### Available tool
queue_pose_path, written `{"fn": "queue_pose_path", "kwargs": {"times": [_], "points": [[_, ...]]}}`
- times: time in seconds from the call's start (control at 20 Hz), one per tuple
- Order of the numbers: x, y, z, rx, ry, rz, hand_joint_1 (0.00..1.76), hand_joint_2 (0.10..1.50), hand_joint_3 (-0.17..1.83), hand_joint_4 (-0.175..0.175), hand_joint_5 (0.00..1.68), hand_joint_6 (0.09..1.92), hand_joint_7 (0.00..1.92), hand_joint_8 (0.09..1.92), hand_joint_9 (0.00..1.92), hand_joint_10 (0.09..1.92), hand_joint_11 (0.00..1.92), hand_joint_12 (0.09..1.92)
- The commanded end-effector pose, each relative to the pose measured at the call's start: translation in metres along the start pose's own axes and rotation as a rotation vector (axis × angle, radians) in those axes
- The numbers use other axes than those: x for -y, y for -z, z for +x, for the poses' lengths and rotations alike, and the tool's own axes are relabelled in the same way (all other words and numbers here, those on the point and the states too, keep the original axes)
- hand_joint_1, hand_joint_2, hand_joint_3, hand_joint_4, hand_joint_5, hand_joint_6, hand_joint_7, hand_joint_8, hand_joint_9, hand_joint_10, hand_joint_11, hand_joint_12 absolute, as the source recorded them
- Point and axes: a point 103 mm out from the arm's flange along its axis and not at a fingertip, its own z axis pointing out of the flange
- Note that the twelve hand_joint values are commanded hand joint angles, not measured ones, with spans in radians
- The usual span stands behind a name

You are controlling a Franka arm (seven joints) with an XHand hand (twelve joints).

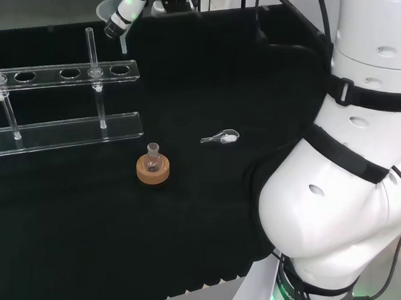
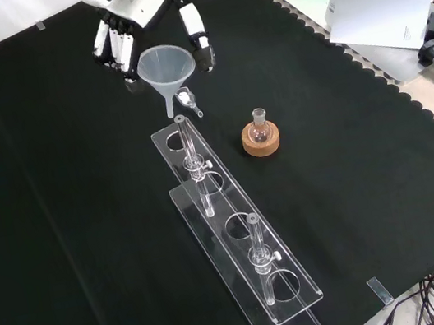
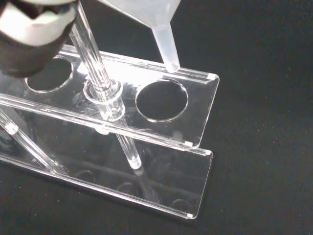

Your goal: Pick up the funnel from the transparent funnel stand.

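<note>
Black cloth point(image 2: 56, 198). Clear stand point(image 2: 247, 270), plain. Translucent whitish funnel point(image 2: 166, 64). Black and white hand point(image 2: 133, 10). Tan cork ring point(image 2: 260, 138) under clear flask point(image 2: 259, 126). White arm point(image 1: 348, 164), black bands.

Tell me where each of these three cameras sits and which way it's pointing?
Head view: behind and above the arm's base, looking over white arm links at the bench.
Front view: in front, looking down on the cloth; robot hand enters from the top, holding the funnel.
Wrist view: at the wrist, looking past the palm at the funnel stand.
All three share stand and funnel.
</note>
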Motion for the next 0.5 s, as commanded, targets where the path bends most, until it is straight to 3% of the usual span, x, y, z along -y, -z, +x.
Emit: {"fn": "queue_pose_path", "kwargs": {"times": [0.05, 0.5], "points": [[0.004, 0.001, 0.000, -0.014, -0.006, -0.013, 0.82, 0.59, 0.55, 0.001, 0.63, 0.62, 0.95, 0.72, 0.90, 0.41, 0.39, 1.38], [0.026, -0.005, -0.008, -0.035, -0.064, -0.026, 0.83, 0.59, 0.58, 0.011, 0.68, 0.64, 0.97, 0.72, 0.90, 0.41, 0.40, 1.38]]}}
